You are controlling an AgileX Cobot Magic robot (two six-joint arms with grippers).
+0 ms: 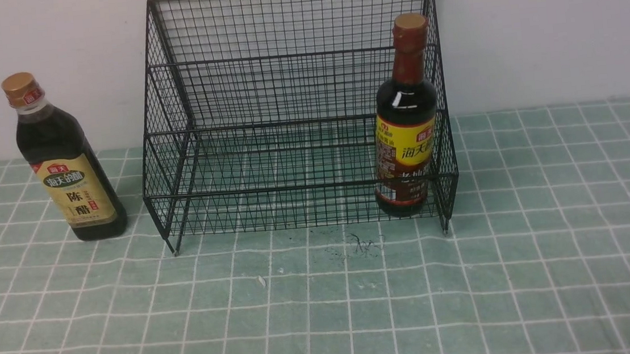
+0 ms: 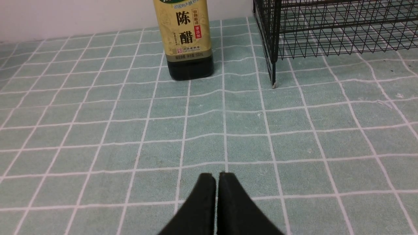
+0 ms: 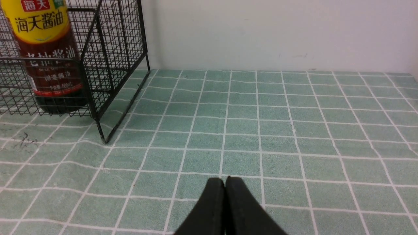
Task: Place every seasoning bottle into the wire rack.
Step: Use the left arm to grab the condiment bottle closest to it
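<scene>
Wire rack: far centre of the green checked cloth, by the wall.
Red-necked bottle: upright inside the rack's lower tier, at its right end.
Gold-capped bottle: upright on the cloth just left of the rack (outside it, not touching).
Left gripper: clenched tight, empty, near side, facing the gold-capped bottle.
Right gripper: clenched tight, empty, nearer than the rack and to its right.
</scene>
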